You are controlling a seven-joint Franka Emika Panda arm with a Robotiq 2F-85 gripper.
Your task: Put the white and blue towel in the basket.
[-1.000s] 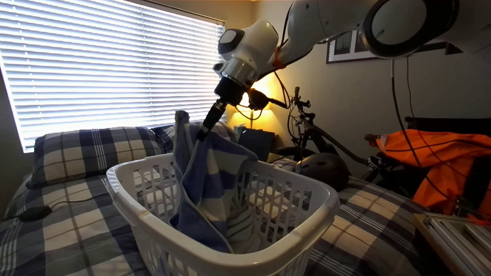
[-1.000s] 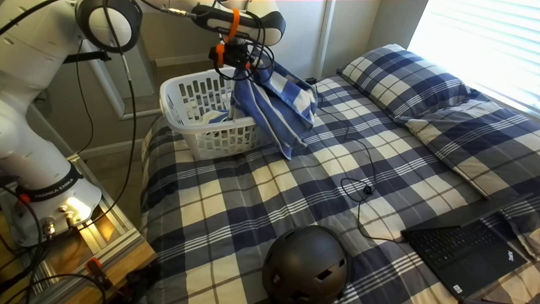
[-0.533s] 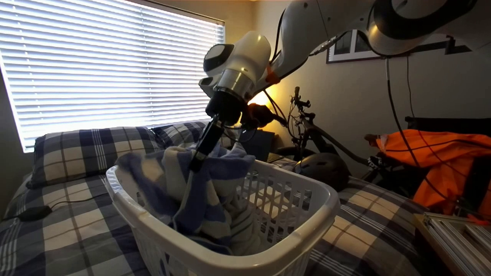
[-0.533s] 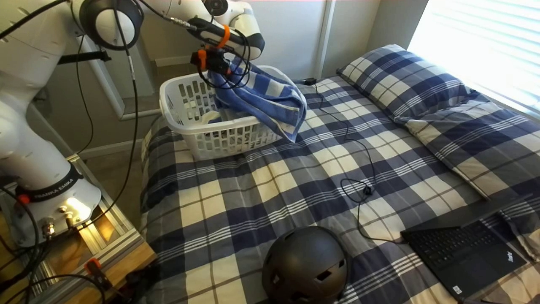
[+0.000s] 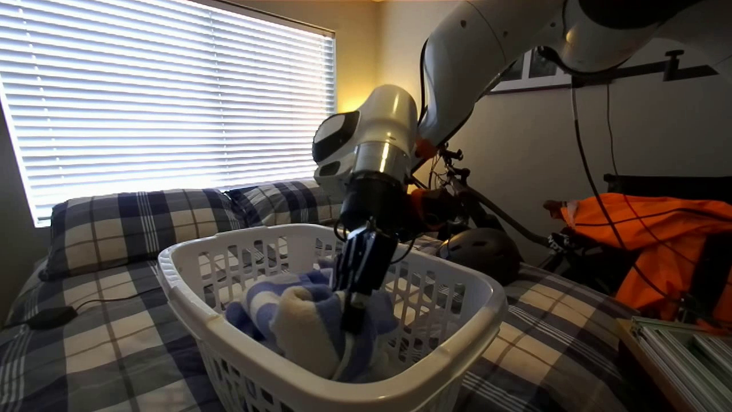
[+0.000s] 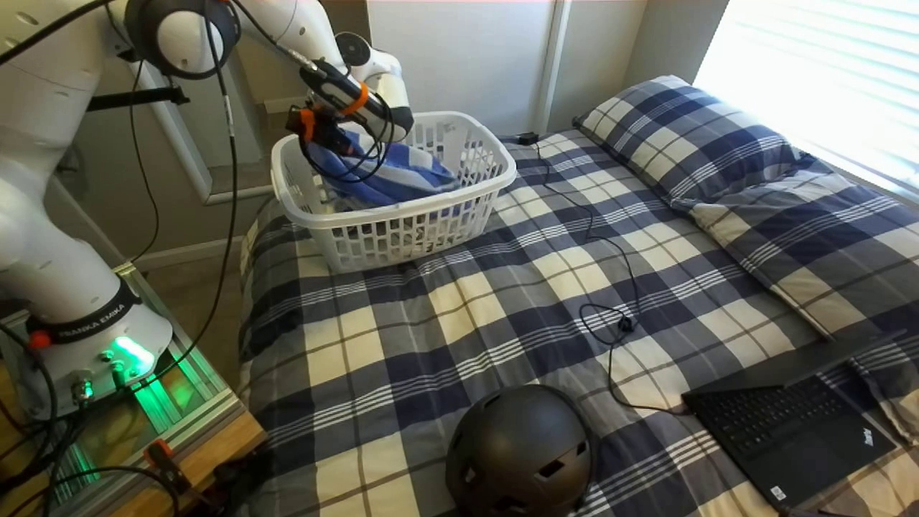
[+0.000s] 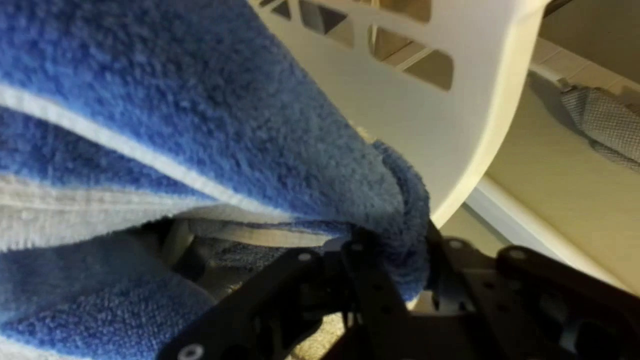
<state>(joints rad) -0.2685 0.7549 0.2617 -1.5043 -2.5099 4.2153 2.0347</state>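
Note:
The white and blue towel [image 5: 309, 315] lies bunched inside the white basket [image 5: 457, 360] in an exterior view. The towel [image 6: 413, 172] and basket [image 6: 402, 212] also show in an exterior view, with the towel within the rim. My gripper [image 5: 351, 323] points down inside the basket, its fingertips against the towel. In the wrist view my gripper [image 7: 397, 250] is shut on a thick fold of the towel [image 7: 280, 150], which fills the space between the fingers. The basket's wall [image 7: 400, 100] is close beside it. The fingertips are hidden behind the wrist camera and cables in an exterior view.
The basket stands on a bed with a plaid cover [image 6: 431, 323]. A black helmet [image 6: 520, 449], an open laptop [image 6: 797, 431] and a thin cable [image 6: 610, 323] lie on the bed. Pillows [image 6: 689, 136] are by the window. The arm's base stands on a wooden table [image 6: 208, 459].
My gripper has moved down into the basket and toward the robot's base. The towel, which hung over the far rim, has been drawn inside. The base light has turned from white to green.

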